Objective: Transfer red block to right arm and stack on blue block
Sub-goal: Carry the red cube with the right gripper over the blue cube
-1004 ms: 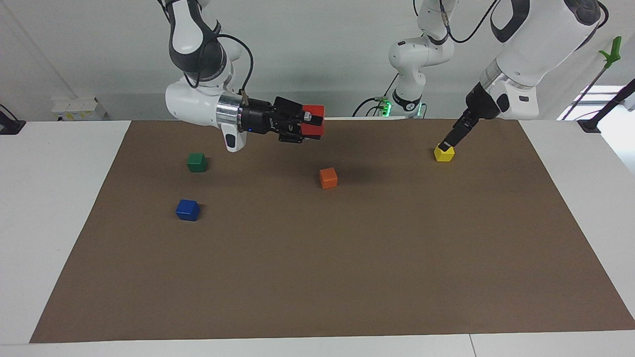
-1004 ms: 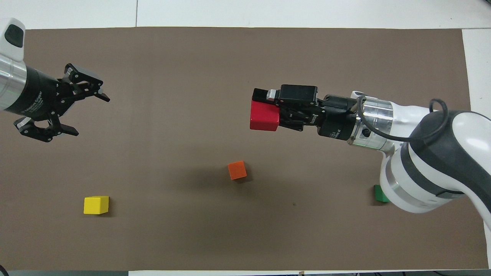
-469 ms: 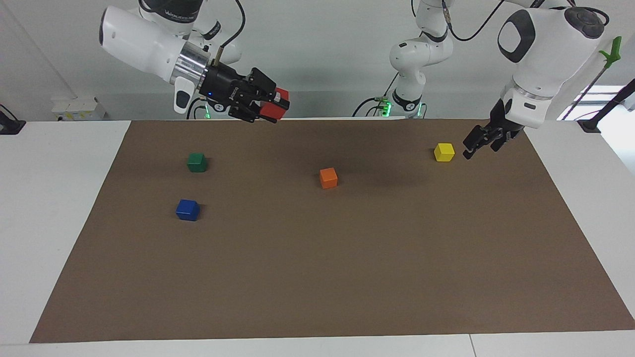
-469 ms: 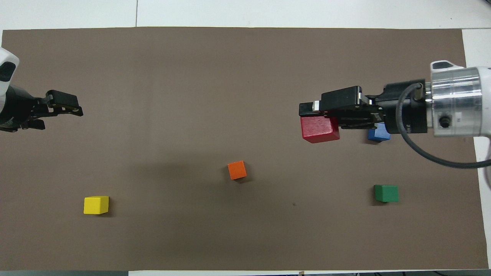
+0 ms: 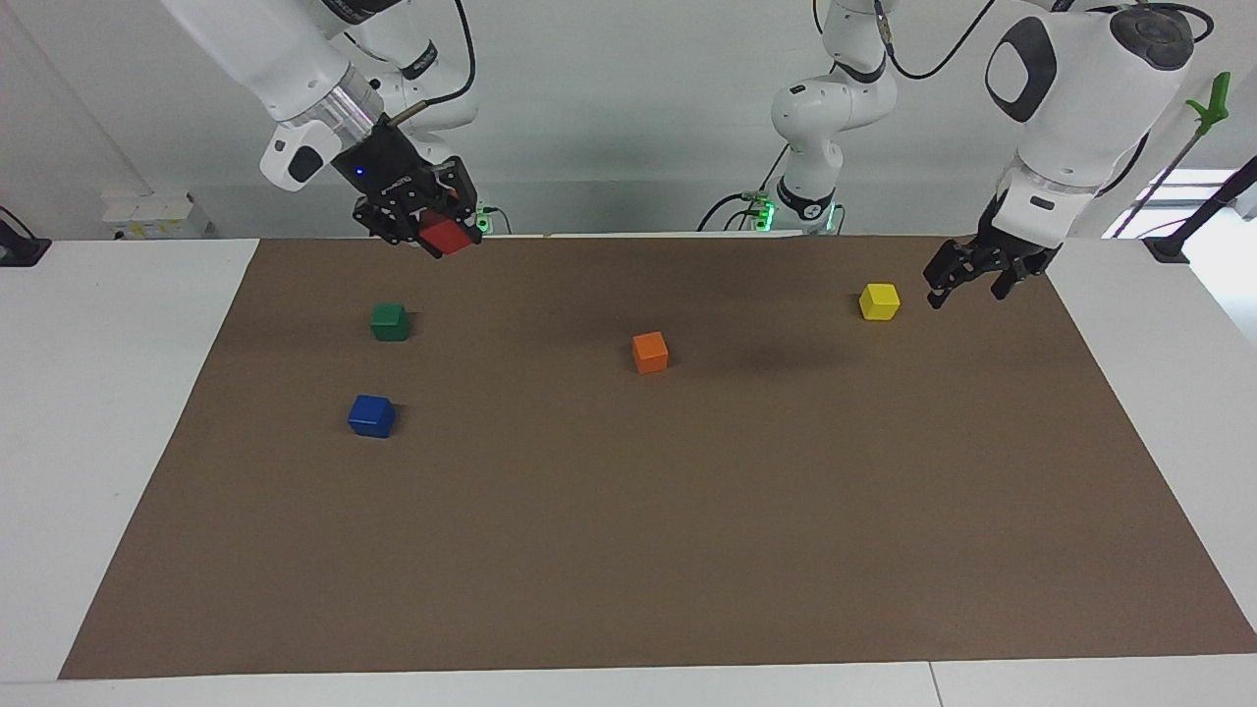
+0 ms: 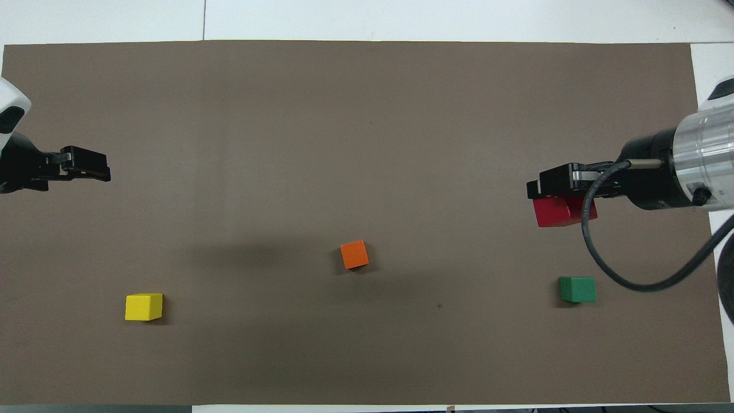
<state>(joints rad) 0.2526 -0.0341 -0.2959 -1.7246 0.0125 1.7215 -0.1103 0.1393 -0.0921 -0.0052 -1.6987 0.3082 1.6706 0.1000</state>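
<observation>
My right gripper (image 5: 441,234), with a blue light at its wrist, is shut on the red block (image 5: 448,237) and holds it high in the air at the right arm's end of the table. In the overhead view the right gripper (image 6: 561,195) and the red block (image 6: 557,212) cover the blue block. The blue block (image 5: 371,415) sits on the brown mat (image 5: 687,540), bare on top, with the red block well above it. My left gripper (image 5: 968,282) is open and empty, high above the table. It also shows in the overhead view (image 6: 86,170).
A green block (image 5: 390,321) (image 6: 577,288) lies nearer to the robots than the blue block. An orange block (image 5: 650,352) (image 6: 354,254) sits mid-mat. The yellow block (image 6: 143,306) is toward the left arm's end. The mat (image 6: 344,115) covers most of the table.
My right arm has swung the red block from over the mat's middle to the right arm's end, over the blue block. My left gripper has drawn back from the yellow block toward its own end.
</observation>
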